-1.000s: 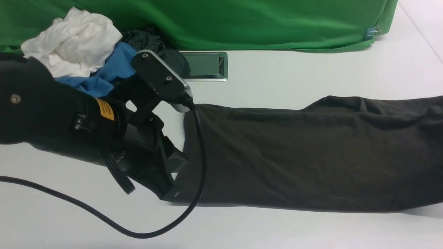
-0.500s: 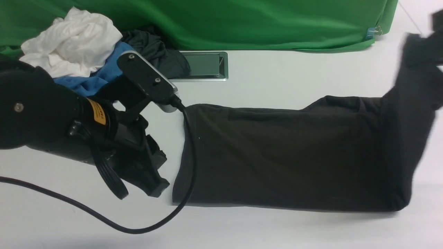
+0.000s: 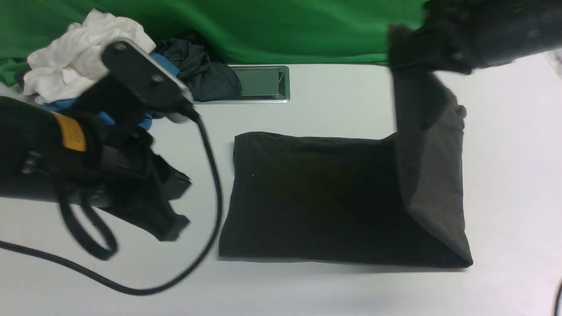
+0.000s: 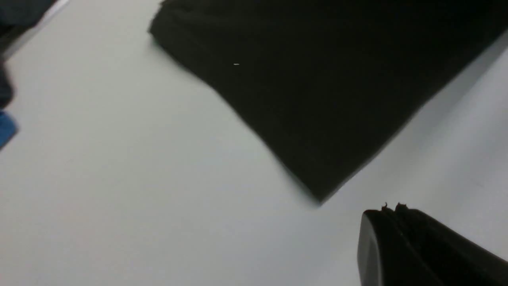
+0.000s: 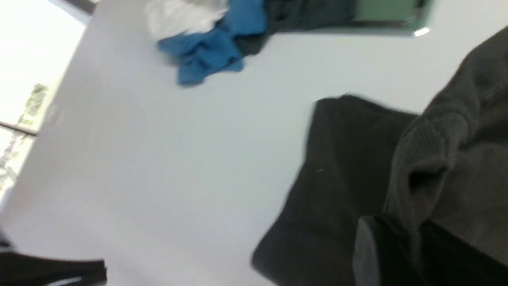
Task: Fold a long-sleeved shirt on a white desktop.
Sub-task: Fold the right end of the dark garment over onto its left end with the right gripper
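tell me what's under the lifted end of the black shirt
The rest of the shirt, lying flat on the white desk. The right gripper holds the raised end; whatever lies beneath the flat layers is covered.

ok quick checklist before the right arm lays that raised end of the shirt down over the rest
1. Right gripper clamped on the long-sleeved shirt: ok, cloth sits between its fingers.
2. Left gripper clear of the shirt: ok, shut, empty, off the left edge.
3. Flat part lying smooth on the white desktop: ok.
4. Left arm's cable clear of the landing area: ok, beside the shirt, not on it.
5. Clothes pile apart from the shirt: ok.
6. Sleeves tucked inside: cannot tell.
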Controlling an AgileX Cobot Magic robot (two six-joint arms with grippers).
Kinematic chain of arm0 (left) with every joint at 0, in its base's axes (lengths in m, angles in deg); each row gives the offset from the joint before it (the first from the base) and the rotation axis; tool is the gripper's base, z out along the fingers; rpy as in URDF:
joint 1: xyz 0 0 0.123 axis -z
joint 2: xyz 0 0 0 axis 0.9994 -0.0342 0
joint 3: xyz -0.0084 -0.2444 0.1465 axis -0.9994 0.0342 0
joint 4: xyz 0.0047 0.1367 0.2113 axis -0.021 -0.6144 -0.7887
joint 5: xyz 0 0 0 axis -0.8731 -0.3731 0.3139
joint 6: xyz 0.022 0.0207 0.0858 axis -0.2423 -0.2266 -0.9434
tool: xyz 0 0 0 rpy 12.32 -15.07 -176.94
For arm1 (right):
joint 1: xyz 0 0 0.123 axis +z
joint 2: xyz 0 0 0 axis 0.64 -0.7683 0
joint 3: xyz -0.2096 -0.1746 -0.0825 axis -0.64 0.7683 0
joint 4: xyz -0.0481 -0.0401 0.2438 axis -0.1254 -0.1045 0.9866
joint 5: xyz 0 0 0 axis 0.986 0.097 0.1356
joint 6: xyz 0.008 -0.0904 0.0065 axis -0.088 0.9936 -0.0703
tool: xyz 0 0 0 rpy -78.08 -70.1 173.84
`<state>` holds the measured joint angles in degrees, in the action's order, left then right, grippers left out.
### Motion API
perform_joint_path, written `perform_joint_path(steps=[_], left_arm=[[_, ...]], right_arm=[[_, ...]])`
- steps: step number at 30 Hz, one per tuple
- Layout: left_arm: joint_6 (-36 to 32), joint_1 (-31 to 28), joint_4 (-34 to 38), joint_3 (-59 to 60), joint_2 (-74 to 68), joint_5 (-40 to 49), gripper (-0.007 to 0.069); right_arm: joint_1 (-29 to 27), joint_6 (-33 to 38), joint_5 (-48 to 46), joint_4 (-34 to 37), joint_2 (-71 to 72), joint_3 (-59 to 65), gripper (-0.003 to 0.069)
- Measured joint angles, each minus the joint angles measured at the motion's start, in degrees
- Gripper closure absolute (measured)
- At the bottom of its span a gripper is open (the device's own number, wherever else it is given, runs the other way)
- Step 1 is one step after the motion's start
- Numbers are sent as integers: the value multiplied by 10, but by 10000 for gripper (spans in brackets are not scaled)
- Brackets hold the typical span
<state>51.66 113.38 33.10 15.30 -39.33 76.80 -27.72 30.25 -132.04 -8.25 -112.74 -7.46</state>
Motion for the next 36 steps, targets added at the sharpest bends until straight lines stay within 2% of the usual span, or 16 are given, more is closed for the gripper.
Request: perform_joint_path(steps=[5, 15, 25, 28, 29, 30, 31, 32, 34, 36], left_arm=[[3, -35, 1, 0, 29, -1, 605], [5, -42, 3, 0, 39, -5, 605], [5, -42, 3, 0, 39, -4, 605], [5, -42, 3, 0, 39, -4, 605], [5, -42, 3, 0, 39, -4, 605], [5, -42, 3, 0, 39, -5, 605], [5, -42, 3, 0, 39, -5, 605], [5, -42, 4, 0, 39, -5, 605], [5, -42, 6, 0, 39, -8, 605], [5, -42, 16, 0, 36, -17, 605]], right_arm=[[52, 38, 18, 55, -60, -2, 572], [127, 45, 17, 73, -190, -105, 572], [149, 6, 24, 79, -289, -175, 563], [153, -20, 31, 81, -307, -181, 448], [154, -26, 34, 81, -309, -182, 333], [154, -28, 33, 81, -309, -183, 257], [154, -28, 33, 81, -309, -184, 257], [150, -28, 26, 82, -306, -188, 158], [143, -28, 12, 76, -300, -191, 122], [121, -33, -16, 38, -278, -192, 145]])
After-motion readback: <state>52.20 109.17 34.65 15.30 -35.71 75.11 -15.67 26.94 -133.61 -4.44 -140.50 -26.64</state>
